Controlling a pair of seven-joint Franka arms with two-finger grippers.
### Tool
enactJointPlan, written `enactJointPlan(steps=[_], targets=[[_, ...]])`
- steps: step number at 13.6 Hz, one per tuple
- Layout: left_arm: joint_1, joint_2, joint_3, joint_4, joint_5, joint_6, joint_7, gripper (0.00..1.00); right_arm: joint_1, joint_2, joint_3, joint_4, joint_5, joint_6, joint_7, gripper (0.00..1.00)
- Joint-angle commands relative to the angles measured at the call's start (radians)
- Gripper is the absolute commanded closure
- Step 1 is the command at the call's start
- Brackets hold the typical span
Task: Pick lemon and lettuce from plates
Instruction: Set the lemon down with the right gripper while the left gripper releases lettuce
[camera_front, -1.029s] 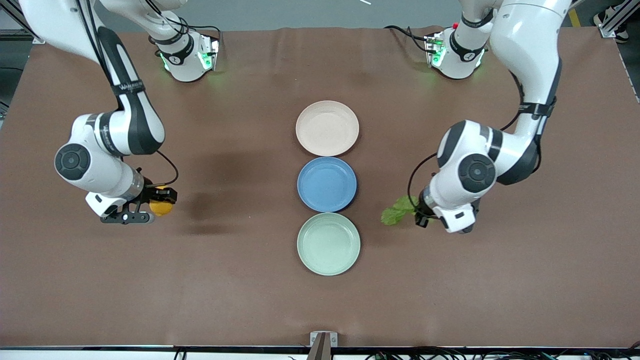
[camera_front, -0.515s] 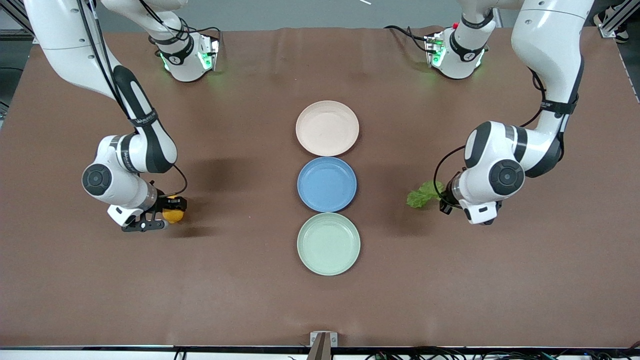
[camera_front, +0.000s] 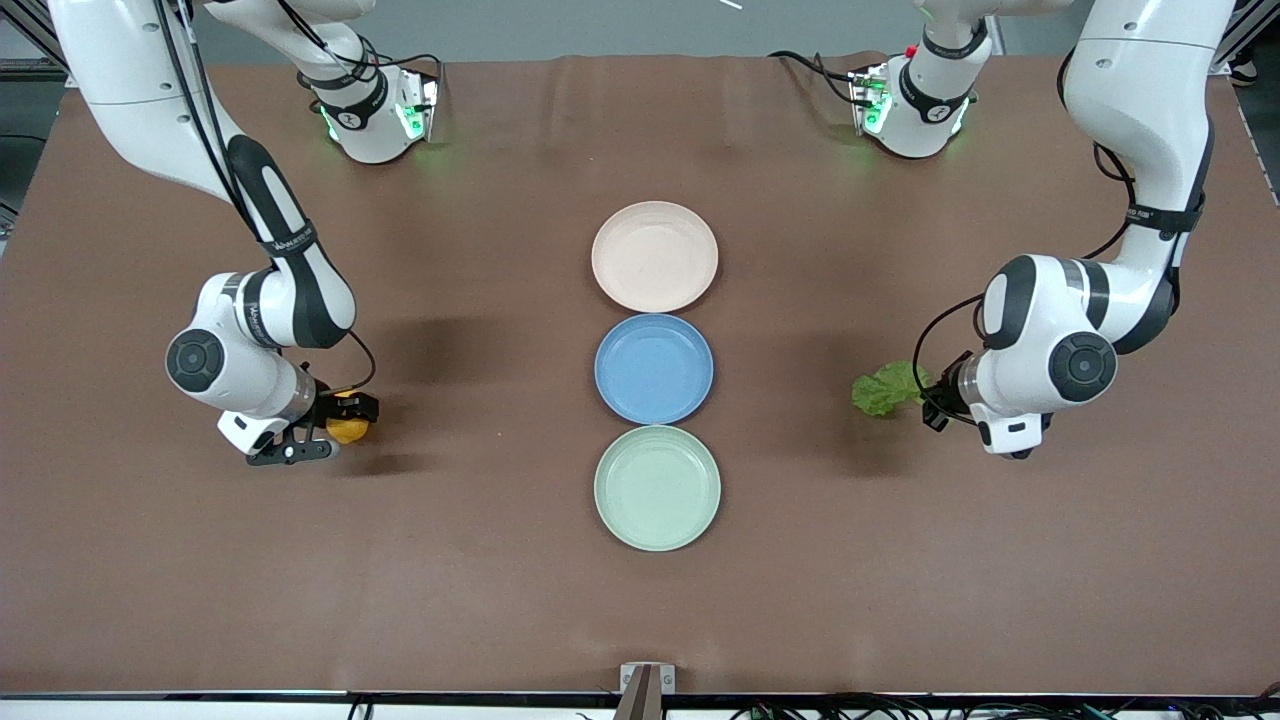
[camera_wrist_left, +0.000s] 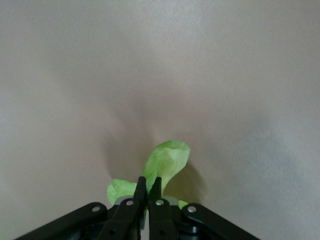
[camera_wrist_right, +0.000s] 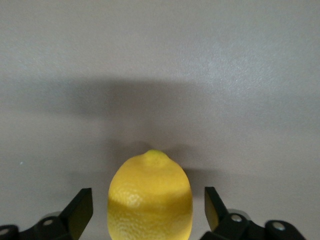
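Observation:
The lemon rests on the brown table toward the right arm's end, clear of the plates. My right gripper is open around it. In the right wrist view the lemon sits between the fingers of the right gripper with a gap on each side. My left gripper is shut on the lettuce, low over the table toward the left arm's end. The left wrist view shows the left gripper pinching the leaf. The beige plate and the mint green plate are empty.
A blue plate lies between the beige and green plates, in a row down the table's middle. The two arm bases stand along the table edge farthest from the front camera.
My left gripper has carried the lettuce away from the plates toward the left arm's end. My right gripper came down with the lemon to the table, then stayed nearly still.

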Motion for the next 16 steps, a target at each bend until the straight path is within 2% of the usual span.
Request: enactJointPlan(steps=[1, 2, 3, 4, 5, 8, 12, 13, 16], targets=[[0.017, 0.013, -0.006, -0.008, 0.001, 0.022, 0.038, 0.94, -0.023, -0.065, 0.014, 0.068, 0.017, -0.178, 0.008, 0.0], [0.016, 0.014, -0.006, -0.008, 0.001, 0.023, 0.039, 0.93, -0.025, -0.085, 0.011, 0.111, 0.015, -0.271, 0.024, 0.0], [0.014, 0.011, -0.006, -0.008, 0.001, 0.023, 0.039, 0.86, -0.033, -0.101, 0.011, 0.166, 0.015, -0.363, 0.036, 0.0], [0.014, 0.003, -0.008, -0.001, 0.001, 0.023, 0.041, 0.49, -0.036, -0.11, 0.009, 0.224, 0.003, -0.465, 0.053, 0.0], [0.005, -0.038, -0.011, 0.05, 0.002, -0.012, 0.026, 0.0, -0.051, -0.112, -0.012, 0.424, -0.002, -0.733, 0.058, 0.0], [0.014, -0.058, -0.037, 0.13, 0.002, -0.032, 0.03, 0.0, -0.056, -0.101, -0.02, 0.574, -0.044, -0.823, 0.058, 0.0], [0.017, -0.121, -0.042, 0.13, 0.004, -0.03, 0.088, 0.0, -0.063, -0.102, -0.021, 0.6, -0.054, -0.838, 0.053, 0.0], [0.016, -0.142, -0.042, 0.127, 0.002, -0.039, 0.212, 0.01, -0.065, -0.102, -0.021, 0.604, -0.051, -0.838, 0.052, 0.0], [0.034, -0.206, -0.023, 0.163, 0.002, -0.223, 0.676, 0.01, -0.06, -0.116, -0.021, 0.602, -0.037, -0.843, 0.061, 0.0]])
